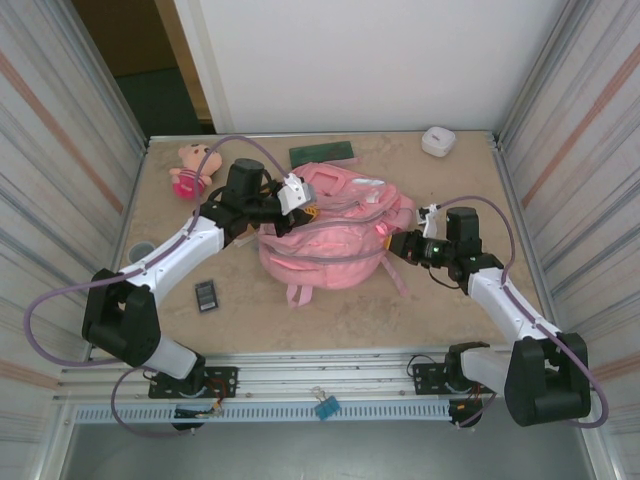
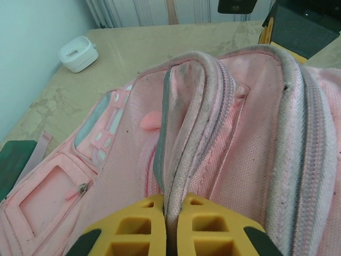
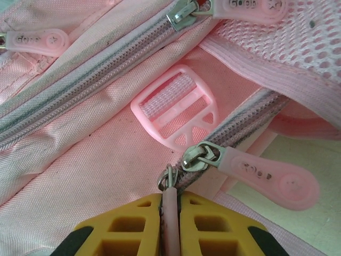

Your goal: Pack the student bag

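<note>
The pink student bag [image 1: 330, 240] lies in the middle of the table. My left gripper [image 1: 298, 198] is at its far left top, and in the left wrist view it [image 2: 171, 213] is shut on a raised fold of the bag's grey-white zip edge [image 2: 192, 133]. At the bag's right side, my right gripper [image 1: 397, 243] [image 3: 170, 205] is shut on a pink zipper pull [image 3: 170, 218] whose metal slider [image 3: 166, 180] sits just beyond the fingertips. A second pink pull [image 3: 266, 175] lies to the right. A pink strap buckle [image 3: 176, 109] lies above them.
A pink plush doll [image 1: 192, 168] lies at the back left. A dark green flat item [image 1: 324, 153] is behind the bag and a small white box [image 1: 437, 140] stands at the back right. A small black object [image 1: 207, 295] rests front left. Metal walls close in both sides.
</note>
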Controlling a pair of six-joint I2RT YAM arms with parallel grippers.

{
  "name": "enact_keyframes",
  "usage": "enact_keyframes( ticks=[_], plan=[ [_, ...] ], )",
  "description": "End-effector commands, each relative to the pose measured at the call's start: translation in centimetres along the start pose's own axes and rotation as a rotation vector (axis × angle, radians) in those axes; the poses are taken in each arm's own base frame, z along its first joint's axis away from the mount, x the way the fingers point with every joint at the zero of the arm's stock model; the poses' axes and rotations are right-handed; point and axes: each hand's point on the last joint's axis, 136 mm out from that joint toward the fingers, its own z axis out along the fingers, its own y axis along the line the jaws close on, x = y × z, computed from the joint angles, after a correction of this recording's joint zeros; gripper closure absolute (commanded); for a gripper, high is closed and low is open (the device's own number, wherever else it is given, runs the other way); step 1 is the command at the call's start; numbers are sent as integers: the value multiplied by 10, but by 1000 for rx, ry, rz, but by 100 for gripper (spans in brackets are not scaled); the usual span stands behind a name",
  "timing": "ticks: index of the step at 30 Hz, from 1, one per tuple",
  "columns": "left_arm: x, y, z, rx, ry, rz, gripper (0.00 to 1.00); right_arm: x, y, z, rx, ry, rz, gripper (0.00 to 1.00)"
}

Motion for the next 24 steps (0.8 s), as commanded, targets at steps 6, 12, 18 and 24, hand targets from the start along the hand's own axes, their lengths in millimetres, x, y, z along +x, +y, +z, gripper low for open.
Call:
enact_keyframes(
  ticks=[6,12,18,24],
  plan=[
    [-21,14,-13,-85,-55,57,100,1,12,-7,5,25,-49,76],
    [-21,14,-14,-79,-61,61,100,-1,1,-4,51,26,-36,96],
    [-15,19,-13,-104,-32,49,100,0,-6,-3,118,46,-56,83],
    [-15,14,-14,-82,-39,62,100,-3,-12,4,126,67,-52,84]
  ],
)
